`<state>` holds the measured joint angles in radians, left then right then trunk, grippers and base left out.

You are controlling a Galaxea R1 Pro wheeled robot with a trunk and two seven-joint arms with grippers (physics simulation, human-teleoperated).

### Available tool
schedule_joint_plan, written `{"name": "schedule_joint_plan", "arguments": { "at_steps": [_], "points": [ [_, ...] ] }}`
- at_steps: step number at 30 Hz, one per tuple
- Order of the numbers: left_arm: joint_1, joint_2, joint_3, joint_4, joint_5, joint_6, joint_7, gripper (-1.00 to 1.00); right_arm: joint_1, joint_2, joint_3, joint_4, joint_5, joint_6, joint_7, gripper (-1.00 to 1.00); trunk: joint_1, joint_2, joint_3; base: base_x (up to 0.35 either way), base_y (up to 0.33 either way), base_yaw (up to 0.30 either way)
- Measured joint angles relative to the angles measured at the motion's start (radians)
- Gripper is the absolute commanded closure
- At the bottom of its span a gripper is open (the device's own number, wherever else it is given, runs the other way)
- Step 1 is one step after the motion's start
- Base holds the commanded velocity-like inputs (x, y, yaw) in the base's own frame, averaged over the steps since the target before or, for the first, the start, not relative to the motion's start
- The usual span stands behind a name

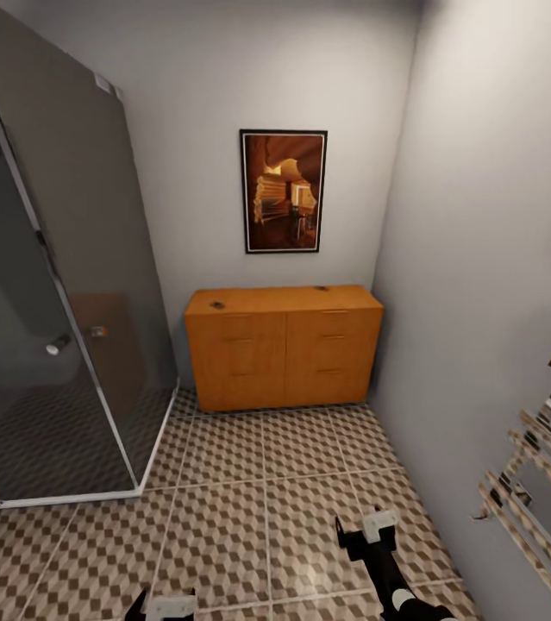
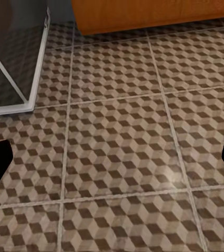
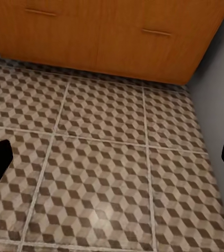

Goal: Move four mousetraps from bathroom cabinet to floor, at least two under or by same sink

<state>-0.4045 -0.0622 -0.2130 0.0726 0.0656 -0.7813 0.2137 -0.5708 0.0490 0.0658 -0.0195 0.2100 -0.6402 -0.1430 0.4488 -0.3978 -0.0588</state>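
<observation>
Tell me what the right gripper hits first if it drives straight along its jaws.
Most likely the bathroom floor: the right gripper points down at bare tiles short of the cabinet, with nothing between. Depth is uncertain.

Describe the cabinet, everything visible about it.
The cabinet is a low, wide chest of orange-brown wood, its front split into two columns of three drawers with slim bar handles, all shut. It stands on the cube-patterned floor against the back wall, its right end at the side wall, under a framed picture. Two small dark objects lie on its top, too small to identify.
</observation>
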Motion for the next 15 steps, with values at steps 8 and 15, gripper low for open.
{"name": "schedule_joint_plan", "arguments": {
  "at_steps": [8,15],
  "points": [
    [0.0,0.0,0.0,0.0,0.0,0.0,0.0,-1.0,0.003,0.0,0.0,0.0,0.0,0.0,0.0,-1.0,0.0,0.0,0.0,0.331,-0.072,0.0],
    [0.0,0.0,0.0,0.0,0.0,0.0,0.0,-1.0,0.003,0.0,0.0,0.0,0.0,0.0,0.0,-1.0,0.0,0.0,0.0,0.331,-0.09,0.0]
  ]
}}
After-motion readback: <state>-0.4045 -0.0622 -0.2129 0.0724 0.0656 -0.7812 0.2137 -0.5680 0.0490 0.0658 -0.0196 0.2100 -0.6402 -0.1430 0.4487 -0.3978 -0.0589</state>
